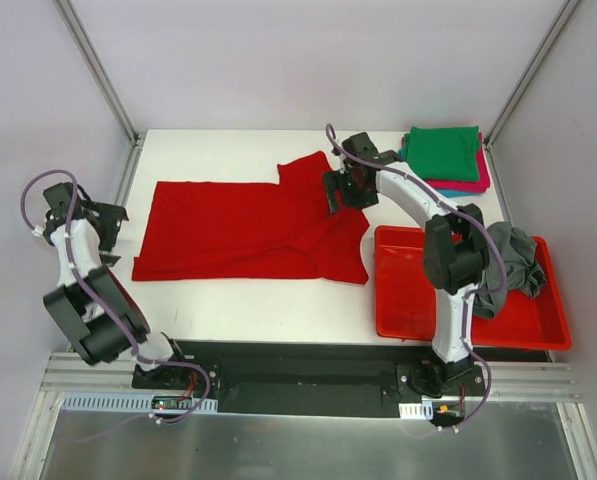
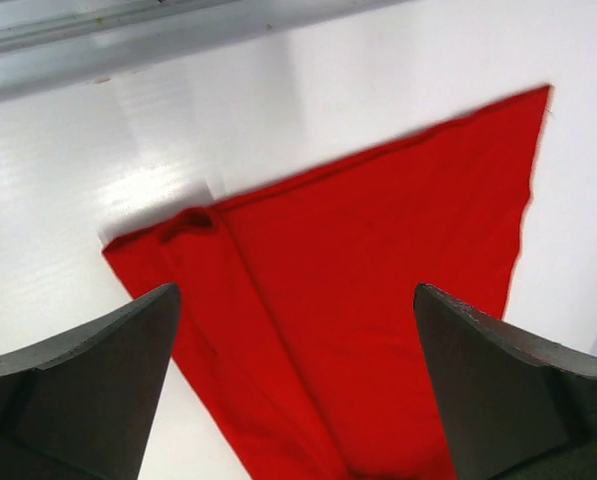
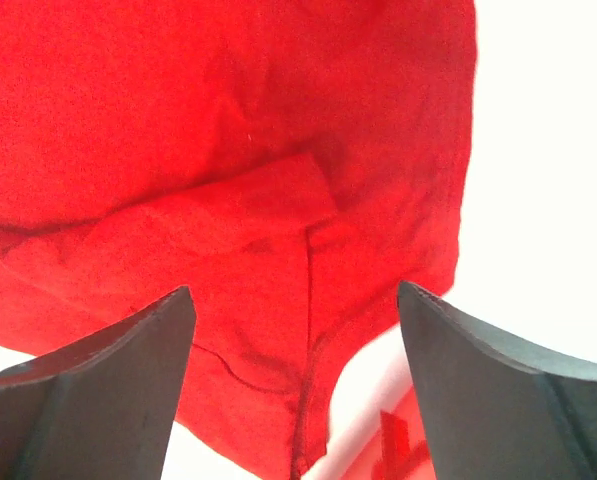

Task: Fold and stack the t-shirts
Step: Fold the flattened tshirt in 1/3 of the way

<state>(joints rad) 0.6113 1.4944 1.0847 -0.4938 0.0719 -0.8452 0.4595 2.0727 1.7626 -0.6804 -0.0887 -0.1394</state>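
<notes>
A bright red t-shirt (image 1: pixel 238 225) lies spread flat on the white table, with a sleeve sticking out at the back (image 1: pixel 306 168). My left gripper (image 1: pixel 118 232) is open and empty just off the shirt's left edge; the left wrist view shows the shirt (image 2: pixel 378 280) between and beyond its fingers. My right gripper (image 1: pixel 346 200) is open and empty, hovering over the shirt's right end, where the right wrist view shows folded layers and a seam (image 3: pixel 228 150). Folded green (image 1: pixel 443 152), magenta (image 1: pixel 475 183) and teal (image 1: pixel 425 190) shirts are stacked at the back right. A dark grey shirt (image 1: pixel 513 260) lies crumpled in the tray.
A red plastic tray (image 1: pixel 418 300) stands at the right front, close to the shirt's right edge; its corner shows in the right wrist view (image 3: pixel 398 450). Metal frame posts (image 1: pixel 98 70) rise at the table's back corners. The side walls stand close.
</notes>
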